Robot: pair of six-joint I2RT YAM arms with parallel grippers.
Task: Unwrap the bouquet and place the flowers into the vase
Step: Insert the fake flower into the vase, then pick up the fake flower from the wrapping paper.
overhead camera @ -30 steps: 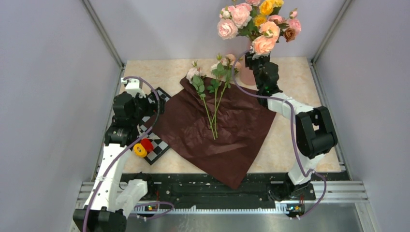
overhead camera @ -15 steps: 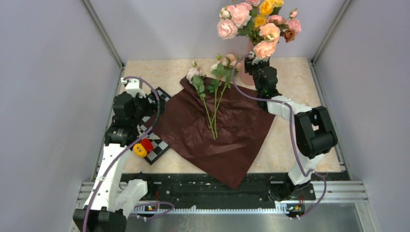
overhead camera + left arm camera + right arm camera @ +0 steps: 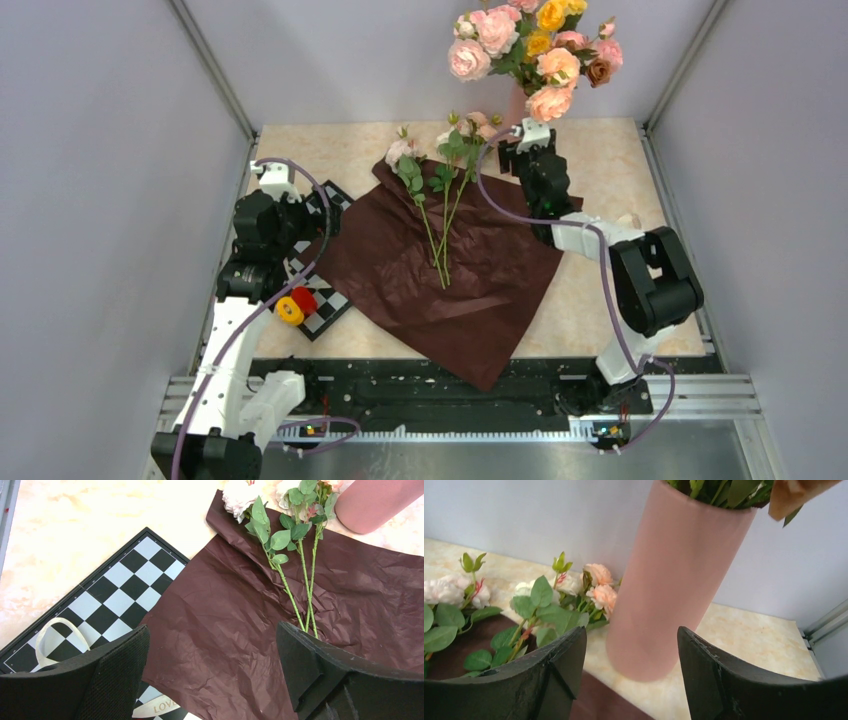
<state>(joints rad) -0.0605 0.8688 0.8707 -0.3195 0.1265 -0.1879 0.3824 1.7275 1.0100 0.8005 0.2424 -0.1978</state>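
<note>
Top view: right gripper backed off the vase and its flowers since a second ago, jaws wider, nothing held; likely a release. Small pale roses on thin green stems loose on flattened dark red crinkled paper, mid-tabletop; unwrapped, not yet placed. Left wrist: left gripper wide open, empty, over black-and-white chequered board. Right wrist: tall salmon-pink matte vase upright ahead of parted jaws, untouched, mouth crowded with green foliage.
</note>
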